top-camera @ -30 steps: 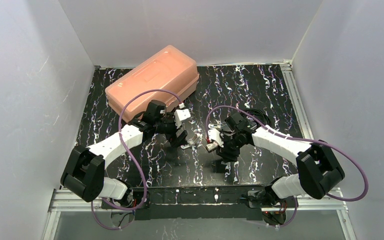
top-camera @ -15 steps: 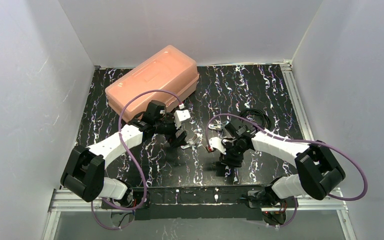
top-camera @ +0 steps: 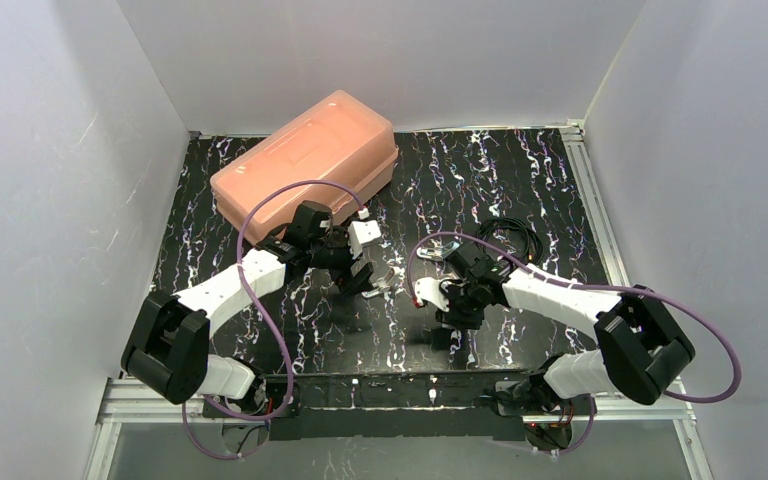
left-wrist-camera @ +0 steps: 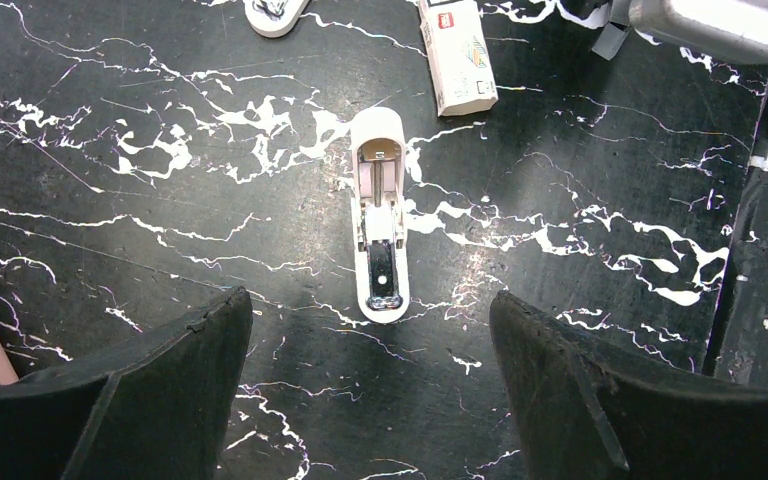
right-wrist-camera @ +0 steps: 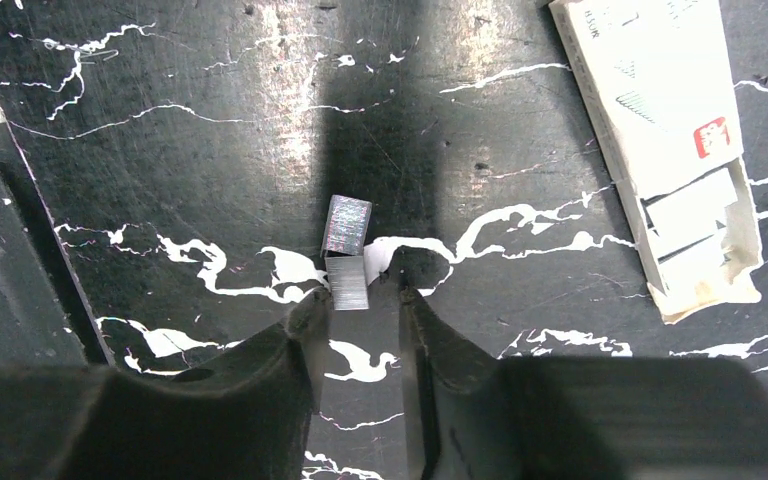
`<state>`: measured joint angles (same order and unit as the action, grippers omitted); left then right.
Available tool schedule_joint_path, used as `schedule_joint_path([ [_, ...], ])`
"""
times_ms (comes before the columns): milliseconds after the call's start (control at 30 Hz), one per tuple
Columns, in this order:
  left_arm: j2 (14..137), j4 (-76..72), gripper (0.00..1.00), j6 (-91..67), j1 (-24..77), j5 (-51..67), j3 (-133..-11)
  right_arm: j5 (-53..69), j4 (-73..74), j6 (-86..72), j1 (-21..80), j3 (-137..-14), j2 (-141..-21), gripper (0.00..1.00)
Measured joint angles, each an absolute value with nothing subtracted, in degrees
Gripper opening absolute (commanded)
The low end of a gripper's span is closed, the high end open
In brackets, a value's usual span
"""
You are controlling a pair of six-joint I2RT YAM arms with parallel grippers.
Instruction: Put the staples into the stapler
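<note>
There's the stapler [left-wrist-camera: 380, 225] lying opened flat on the worktop [left-wrist-camera: 160, 250], channel up for loading, left end effector [left-wrist-camera: 368, 298] spread wide above it, right end effector [right-wrist-camera: 360, 297] beside the stapler, near-closed about the staples [right-wrist-camera: 348, 228], grip unclear

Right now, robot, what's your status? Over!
Left jaws open above stapler. Right jaws nearly closed at staples, grip unclear. Staple box beside, not blocking.

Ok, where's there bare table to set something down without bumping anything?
The table is bare at the far right, between the cable coil and the right wall, and at the left, between the left arm and the left wall. The middle is crowded: the stapler, staples, staple box, left gripper and right gripper sit close together.
</note>
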<state>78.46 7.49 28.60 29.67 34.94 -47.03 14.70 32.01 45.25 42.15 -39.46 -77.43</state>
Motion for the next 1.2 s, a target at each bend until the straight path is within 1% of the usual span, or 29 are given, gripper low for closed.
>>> schedule_joint_path([
  [100,78.5,7.5,0.86,28.8,29.5,34.9,-47.0,14.7,32.0,45.3,42.2,-39.4,-76.9,0.33],
  [233,78.5,7.5,0.86,29.1,29.3,34.9,-47.0,15.1,32.0,45.3,42.2,-39.4,-75.9,0.32],
  [500,78.5,7.5,0.87,29.4,29.3,34.9,-47.0,15.2,32.0,46.7,42.7,-38.4,-75.8,0.38],
  [667,78.5,7.4,0.87,29.6,29.3,34.9,-47.0,15.1,31.9,47.2,43.3,-38.3,-75.8,0.37],
  [833,78.5,7.4,0.86,29.6,29.1,34.7,-47.0,15.0,31.4,47.7,44.4,-38.3,-76.0,0.34],
  [967,78.5,7.4,0.87,29.8,29.0,34.5,-47.0,14.7,31.1,48.2,44.9,-38.3,-76.2,0.3],
  [1200,78.5,7.4,0.86,30.0,29.0,34.3,-47.0,14.6,30.9,48.4,45.3,-38.1,-76.2,0.16],
])
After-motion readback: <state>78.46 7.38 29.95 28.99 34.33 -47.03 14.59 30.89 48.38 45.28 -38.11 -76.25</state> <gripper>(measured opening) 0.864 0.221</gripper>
